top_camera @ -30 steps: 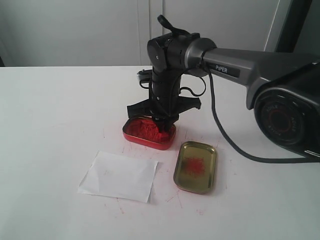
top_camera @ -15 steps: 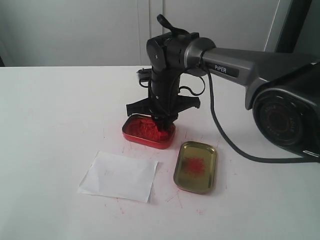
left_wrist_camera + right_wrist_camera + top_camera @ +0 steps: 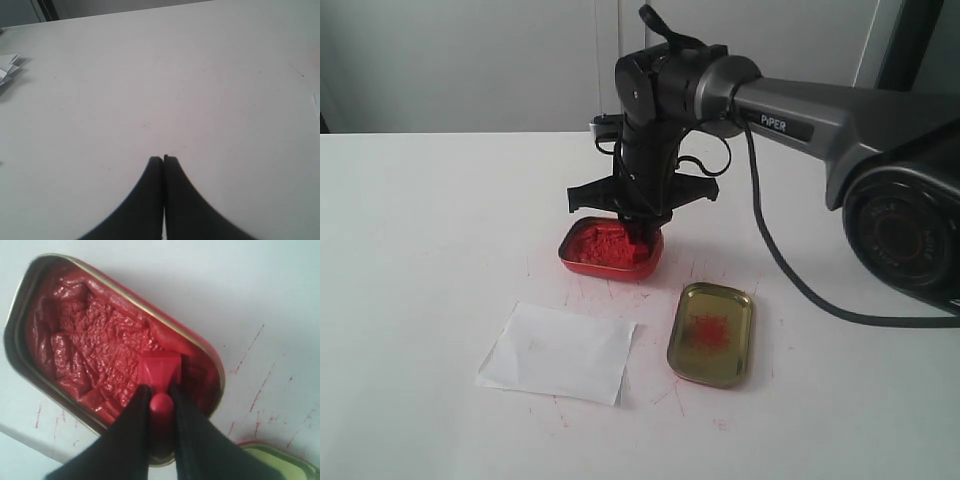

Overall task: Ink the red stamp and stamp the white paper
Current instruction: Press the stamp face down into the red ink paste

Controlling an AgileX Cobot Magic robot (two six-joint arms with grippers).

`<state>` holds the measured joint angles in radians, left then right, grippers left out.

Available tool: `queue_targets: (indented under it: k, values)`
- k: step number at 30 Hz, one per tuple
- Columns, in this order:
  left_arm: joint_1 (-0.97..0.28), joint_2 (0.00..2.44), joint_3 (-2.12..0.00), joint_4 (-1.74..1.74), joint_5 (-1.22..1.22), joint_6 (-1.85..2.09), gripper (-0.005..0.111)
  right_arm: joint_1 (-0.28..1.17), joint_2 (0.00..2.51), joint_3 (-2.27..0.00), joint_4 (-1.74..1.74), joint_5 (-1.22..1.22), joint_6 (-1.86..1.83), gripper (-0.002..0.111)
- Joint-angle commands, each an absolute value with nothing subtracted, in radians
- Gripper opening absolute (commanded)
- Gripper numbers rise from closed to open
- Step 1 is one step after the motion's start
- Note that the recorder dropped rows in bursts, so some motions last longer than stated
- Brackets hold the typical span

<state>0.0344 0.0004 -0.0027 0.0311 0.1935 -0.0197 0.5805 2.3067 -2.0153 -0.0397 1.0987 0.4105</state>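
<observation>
My right gripper [image 3: 161, 389] is shut on the thin handle of the red stamp [image 3: 159, 369]. The stamp's square base is pressed into the lumpy paste of the red ink tin [image 3: 90, 340]. From the exterior camera the right gripper [image 3: 642, 225] points down into the tin [image 3: 610, 250], which sits tilted, and the stamp barely shows against the paste. The white paper [image 3: 558, 352] lies flat in front of the tin, apart from it. My left gripper [image 3: 163, 159] is shut on nothing over bare tabletop and is out of the exterior view.
A gold tin lid [image 3: 711, 333] with red smears lies to the right of the paper, and its rim [image 3: 285, 462] shows near the tin. Red ink streaks mark the table around the tin. The right arm's black cable [image 3: 770, 250] trails over the table. Some folded white paper [image 3: 7, 67] lies off to one side.
The right gripper has risen and shifted slightly left with the stamp. The ink tin has moved up and left with it and now looks tilted. Paper and lid have not moved.
</observation>
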Motion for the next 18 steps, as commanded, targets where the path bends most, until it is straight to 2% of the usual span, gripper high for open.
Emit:
queue_targets:
  k: [1, 18]
  values:
    - [0.037, 0.0, 0.0, 0.031, 0.189, -0.022, 0.0, 0.576, 2.276, -2.016, -0.044, 1.093, 0.416, 0.0]
    - [0.037, 0.0, 0.0, 0.031, 0.189, -0.022, 0.0, 0.576, 2.27, -2.016, -0.056, 1.119, 0.414, 0.0]
